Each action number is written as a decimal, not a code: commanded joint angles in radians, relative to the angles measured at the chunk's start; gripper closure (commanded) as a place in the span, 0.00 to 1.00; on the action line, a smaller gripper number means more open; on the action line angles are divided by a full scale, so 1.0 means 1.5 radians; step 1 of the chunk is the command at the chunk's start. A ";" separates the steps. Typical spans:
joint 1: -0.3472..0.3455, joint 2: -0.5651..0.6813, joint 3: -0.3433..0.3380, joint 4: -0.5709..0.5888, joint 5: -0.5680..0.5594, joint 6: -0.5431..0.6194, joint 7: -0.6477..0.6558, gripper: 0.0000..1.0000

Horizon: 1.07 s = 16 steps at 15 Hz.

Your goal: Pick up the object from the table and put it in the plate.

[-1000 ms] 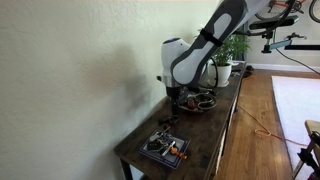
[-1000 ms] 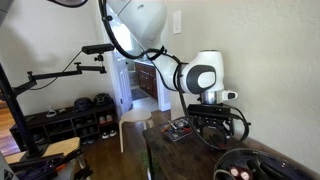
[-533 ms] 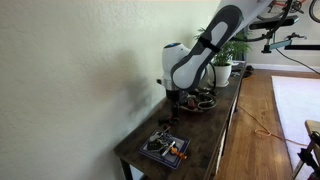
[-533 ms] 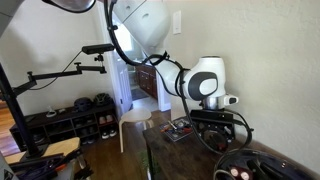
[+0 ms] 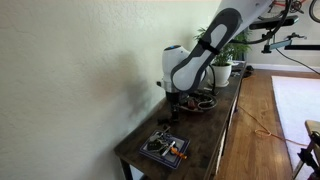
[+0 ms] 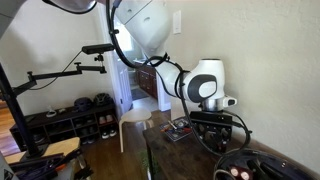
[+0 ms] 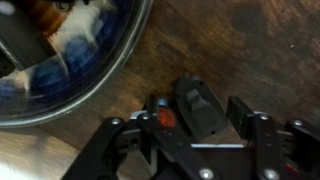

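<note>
Gripper (image 7: 193, 118) straddling dark red-buttoned object (image 7: 200, 100); clamped or merely around, cannot tell. Risk: weak pinch, slip during lift, drop on table (image 7: 270, 50) short of plate (image 7: 100, 72).

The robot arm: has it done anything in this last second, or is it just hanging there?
The arm's wrist dropped slightly toward the table, bringing the gripper a little lower. Nothing was visibly grabbed or released. The square tray, the plate and the plant stayed put.
</note>
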 commanded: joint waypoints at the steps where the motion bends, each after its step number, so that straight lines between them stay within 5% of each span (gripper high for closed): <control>1: -0.025 0.000 0.021 -0.008 0.003 0.029 -0.021 0.58; 6: -0.035 -0.004 0.029 -0.015 0.007 0.047 -0.022 0.85; 16: -0.042 -0.056 0.050 -0.072 0.002 0.084 -0.041 0.85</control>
